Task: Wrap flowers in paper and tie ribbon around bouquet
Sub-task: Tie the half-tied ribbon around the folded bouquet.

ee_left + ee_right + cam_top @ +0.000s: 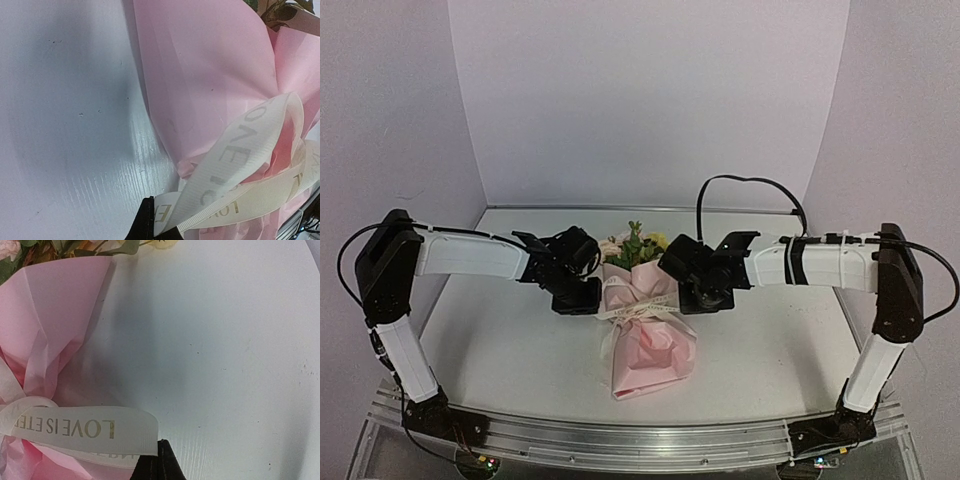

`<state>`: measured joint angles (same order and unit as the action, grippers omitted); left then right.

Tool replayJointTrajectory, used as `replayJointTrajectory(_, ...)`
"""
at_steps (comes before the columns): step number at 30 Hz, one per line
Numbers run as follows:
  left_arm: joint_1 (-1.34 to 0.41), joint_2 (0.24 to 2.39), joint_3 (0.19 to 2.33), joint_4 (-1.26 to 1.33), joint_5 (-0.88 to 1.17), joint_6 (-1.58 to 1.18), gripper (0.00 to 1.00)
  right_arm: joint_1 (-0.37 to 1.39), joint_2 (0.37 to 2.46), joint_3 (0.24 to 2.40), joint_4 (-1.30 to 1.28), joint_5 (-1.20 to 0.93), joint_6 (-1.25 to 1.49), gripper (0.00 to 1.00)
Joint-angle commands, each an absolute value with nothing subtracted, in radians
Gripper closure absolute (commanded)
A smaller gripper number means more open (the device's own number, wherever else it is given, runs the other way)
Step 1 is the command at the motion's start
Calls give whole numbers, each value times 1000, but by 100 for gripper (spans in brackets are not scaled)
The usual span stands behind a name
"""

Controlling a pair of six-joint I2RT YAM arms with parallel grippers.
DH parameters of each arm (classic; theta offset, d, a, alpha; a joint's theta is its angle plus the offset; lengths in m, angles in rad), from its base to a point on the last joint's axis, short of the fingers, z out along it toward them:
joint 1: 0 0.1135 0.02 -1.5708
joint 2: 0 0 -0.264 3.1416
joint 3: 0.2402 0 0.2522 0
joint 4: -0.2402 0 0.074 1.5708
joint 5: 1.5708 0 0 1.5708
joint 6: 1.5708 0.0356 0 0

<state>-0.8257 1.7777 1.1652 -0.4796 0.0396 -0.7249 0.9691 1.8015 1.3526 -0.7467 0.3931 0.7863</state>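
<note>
Now the ribbon [638, 306] is pinched from both sides at the waist of the bouquet [646, 335]

You have the bundle lying on the white table [500, 350], midway between the two arms. Its flowers [635, 247] point to 12 o'clock and the crumpled tail of pink paper [655, 365] points to 6 o'clock. The cream band circles the pinched middle. Your left gripper [585, 302] sits at 9 o'clock of that waist, just beside the wrap, with its jaws clamped on one end of the band. The left wrist view shows a lettered loop rising from where the jaws meet. Your right gripper [705, 300] sits at 3 o'clock, jaws likewise closed on the other end, whose gold lettering runs flat toward the waist.
</note>
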Motion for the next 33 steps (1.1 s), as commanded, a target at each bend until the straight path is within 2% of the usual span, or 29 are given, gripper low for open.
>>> replayJointTrajectory(1, -821, 1715, 1173, -500, 9, -663, 100, 965, 1818, 1334, -780, 442, 804, 100)
replayJointTrajectory(17, -784, 1660, 1100, -494, 15, -607, 100, 959, 1756, 1221, -741, 413, 882, 100)
replayJointTrajectory(33, -728, 1637, 1085, -514, -25, -583, 100, 941, 1782, 1220, -791, 462, 889, 100)
